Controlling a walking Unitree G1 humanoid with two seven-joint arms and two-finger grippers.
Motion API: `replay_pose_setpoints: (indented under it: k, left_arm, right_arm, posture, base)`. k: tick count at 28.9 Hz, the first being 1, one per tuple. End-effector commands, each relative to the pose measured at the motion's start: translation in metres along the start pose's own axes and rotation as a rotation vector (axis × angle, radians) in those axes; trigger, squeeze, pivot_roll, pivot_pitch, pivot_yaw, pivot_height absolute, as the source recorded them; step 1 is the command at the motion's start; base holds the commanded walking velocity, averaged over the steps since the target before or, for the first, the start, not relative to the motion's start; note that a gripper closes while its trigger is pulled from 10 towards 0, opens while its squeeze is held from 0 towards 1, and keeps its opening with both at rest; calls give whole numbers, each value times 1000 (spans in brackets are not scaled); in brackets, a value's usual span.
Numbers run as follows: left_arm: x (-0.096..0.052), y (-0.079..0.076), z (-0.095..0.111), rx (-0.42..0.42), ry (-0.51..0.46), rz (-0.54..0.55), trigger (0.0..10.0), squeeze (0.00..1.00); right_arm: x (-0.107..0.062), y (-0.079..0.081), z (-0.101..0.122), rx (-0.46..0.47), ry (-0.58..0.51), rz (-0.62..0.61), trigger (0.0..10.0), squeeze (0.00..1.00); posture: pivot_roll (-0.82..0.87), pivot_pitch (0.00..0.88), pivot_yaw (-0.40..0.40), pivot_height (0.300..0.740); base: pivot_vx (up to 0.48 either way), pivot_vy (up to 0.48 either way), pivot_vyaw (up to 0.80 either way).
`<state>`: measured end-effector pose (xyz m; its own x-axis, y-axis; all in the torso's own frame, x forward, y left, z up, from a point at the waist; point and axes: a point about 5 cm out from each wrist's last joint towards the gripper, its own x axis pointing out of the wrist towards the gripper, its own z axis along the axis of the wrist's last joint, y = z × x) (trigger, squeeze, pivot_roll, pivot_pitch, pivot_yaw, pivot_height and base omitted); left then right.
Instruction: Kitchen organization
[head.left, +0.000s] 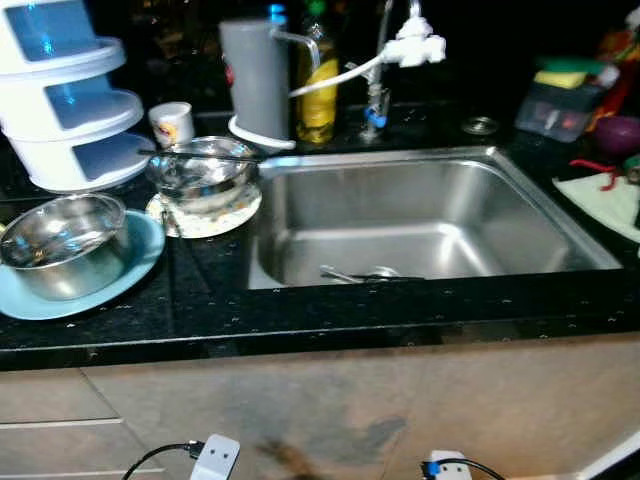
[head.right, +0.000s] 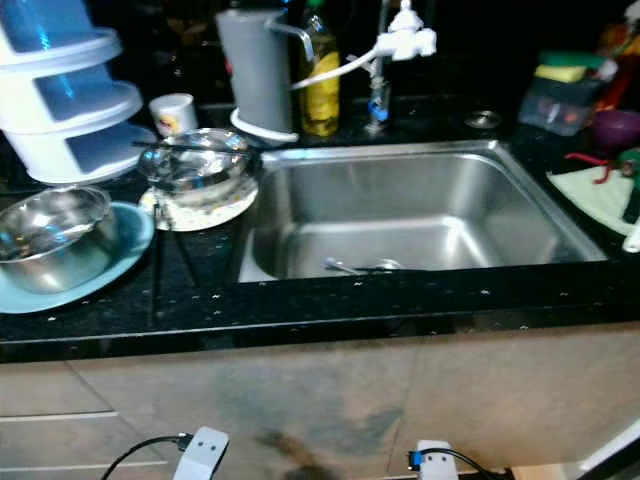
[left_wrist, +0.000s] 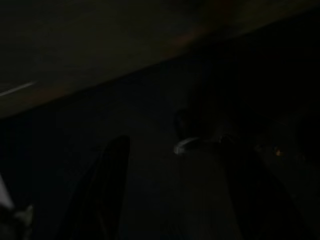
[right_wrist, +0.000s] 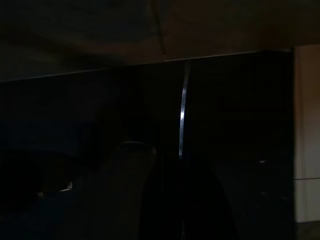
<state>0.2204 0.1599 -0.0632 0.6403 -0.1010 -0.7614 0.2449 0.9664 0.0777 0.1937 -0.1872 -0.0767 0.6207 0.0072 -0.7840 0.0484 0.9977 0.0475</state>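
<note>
A steel bowl (head.left: 62, 245) rests on a light blue plate (head.left: 135, 272) at the left of the black counter (head.left: 300, 315). Behind it a second steel bowl (head.left: 200, 170) sits on a patterned plate (head.left: 218, 220), with a thin dark utensil across its rim. The steel sink (head.left: 500, 190) holds a piece of cutlery (head.left: 355, 273) near its front wall. Both arms hang low in front of the cabinet. In the dark left wrist view my left gripper (left_wrist: 175, 200) stands open with nothing in it. My right gripper (right_wrist: 165, 200) looks shut and empty.
Stacked white and blue containers (head.left: 70, 100) stand at the back left, beside a small cup (head.left: 172, 122). A grey jug (head.left: 258, 80), a yellow bottle (head.left: 318, 85) and the white tap (head.left: 410, 45) line the back. A sponge box (head.left: 560, 100) and a cloth (head.left: 605, 200) lie at the right.
</note>
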Motion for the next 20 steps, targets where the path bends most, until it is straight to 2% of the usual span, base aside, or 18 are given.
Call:
replay_pose_setpoints:
  k: [1, 8, 18, 20]
  left_arm:
    - [-2, 5, -11, -15, 28, 23, 10000, 0]
    - [-2, 5, -11, -27, 33, 13, 10000, 0]
    - [-3, 6, -11, -38, 28, 15, 10000, 0]
    - [-3, 7, -11, -29, 25, 26, 10000, 0]
  right_arm:
    - [0, 7, -7, 0, 19, 19, 10000, 0]
    - [0, 6, -6, 1, 18, 18, 10000, 0]
    - [0, 8, -6, 0, 18, 21, 10000, 0]
    - [0, 8, -5, 1, 16, 22, 10000, 0]
  posture:
    - [-63, 122, -12, 740]
    - [-63, 127, -11, 740]
    - [-63, 130, -12, 740]
    - [-63, 130, -12, 740]
  base:
    - [0, 0, 0]
    - [0, 0, 0]
    - [0, 480, 0]
    - [0, 171, 0]
